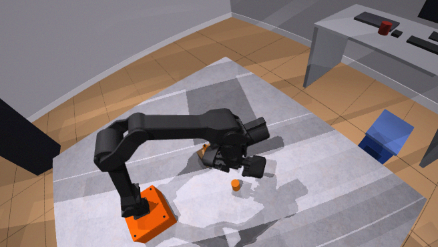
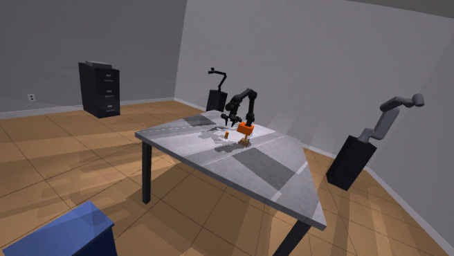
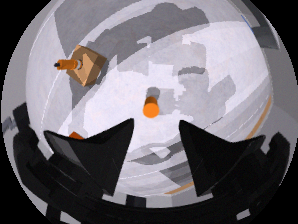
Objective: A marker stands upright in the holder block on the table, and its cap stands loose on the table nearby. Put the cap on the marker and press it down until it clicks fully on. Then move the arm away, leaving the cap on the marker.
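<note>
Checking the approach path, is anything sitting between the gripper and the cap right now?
Nothing: in the wrist view only bare table shows between the open gripper and the cap.

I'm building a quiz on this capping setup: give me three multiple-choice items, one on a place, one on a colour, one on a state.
1. Where is the cap?
A. on the marker
B. loose on the table
C. in the gripper

2. What colour is the cap?
A. orange
B. blue
C. green

3. How is the gripper?
A. shut on the cap
B. open, holding nothing
C. shut tight

Key: B, it stands alone on the table, apart from the holder block; A, plainly orange; B, the wrist view shows the fingers apart above the cap.
</note>
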Controlling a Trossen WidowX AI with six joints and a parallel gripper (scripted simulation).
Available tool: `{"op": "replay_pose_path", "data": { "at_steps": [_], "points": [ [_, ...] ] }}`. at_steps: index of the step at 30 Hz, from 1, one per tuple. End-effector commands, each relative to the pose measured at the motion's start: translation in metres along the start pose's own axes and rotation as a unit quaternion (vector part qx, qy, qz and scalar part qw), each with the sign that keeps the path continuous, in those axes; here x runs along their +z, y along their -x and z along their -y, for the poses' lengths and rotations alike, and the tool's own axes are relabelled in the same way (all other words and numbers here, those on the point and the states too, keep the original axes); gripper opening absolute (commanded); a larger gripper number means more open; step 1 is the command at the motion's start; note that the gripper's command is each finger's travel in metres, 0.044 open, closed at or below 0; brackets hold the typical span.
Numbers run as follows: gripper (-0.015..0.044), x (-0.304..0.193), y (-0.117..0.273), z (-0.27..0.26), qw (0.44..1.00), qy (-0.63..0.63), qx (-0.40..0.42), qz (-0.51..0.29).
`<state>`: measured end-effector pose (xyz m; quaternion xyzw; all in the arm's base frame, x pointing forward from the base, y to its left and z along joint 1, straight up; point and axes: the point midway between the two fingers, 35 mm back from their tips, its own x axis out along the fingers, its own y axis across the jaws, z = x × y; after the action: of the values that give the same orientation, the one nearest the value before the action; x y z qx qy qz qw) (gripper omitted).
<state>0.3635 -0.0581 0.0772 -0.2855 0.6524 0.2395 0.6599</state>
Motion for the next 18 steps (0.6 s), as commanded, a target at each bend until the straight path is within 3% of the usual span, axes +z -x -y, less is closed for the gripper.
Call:
{"op": "replay_pose_path", "data": {
  "at_steps": [1,7,10,18],
  "points": [
    [0.0250,-0.016,0.003,0.001,0.999,-0.049,0.021,0.012],
    [0.0250,-0.013,0.000,-0.002,0.998,-0.049,0.021,0.012],
    [0.0250,-0.012,-0.029,-0.003,0.998,-0.049,0.021,0.012],
    [0.0250,-0.012,-0.046,-0.005,0.998,-0.049,0.021,0.012]
  ]
}}
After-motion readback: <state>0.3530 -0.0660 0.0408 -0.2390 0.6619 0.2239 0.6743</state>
